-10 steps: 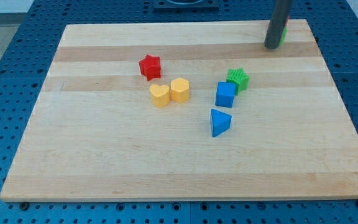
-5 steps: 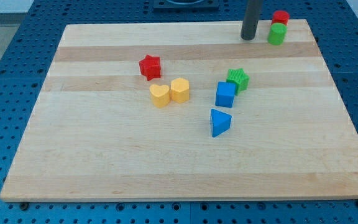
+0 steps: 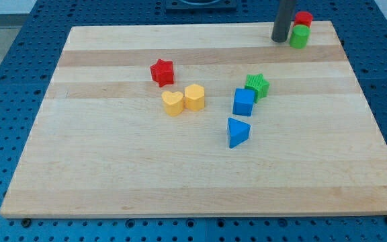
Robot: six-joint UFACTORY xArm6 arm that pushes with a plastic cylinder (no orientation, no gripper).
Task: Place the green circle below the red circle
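The wooden tabletop (image 3: 113, 175) is carrying a red circle (image 3: 304, 19) and green circle (image 3: 299, 36) at its top right corner, a red star (image 3: 161, 72), yellow heart (image 3: 173, 103), yellow hexagon (image 3: 195, 97), green star (image 3: 257, 85), blue cube (image 3: 244, 102) and blue triangle (image 3: 237, 132).

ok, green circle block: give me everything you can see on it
The green circle is a small, bright green, upright cylinder that looks like plastic. It stands near the board's top right corner in the view, directly below the red circle, the two touching or nearly so. My tip sits just to its left in the view, close beside it; whether they touch cannot be told. No block but the red circle is near it.
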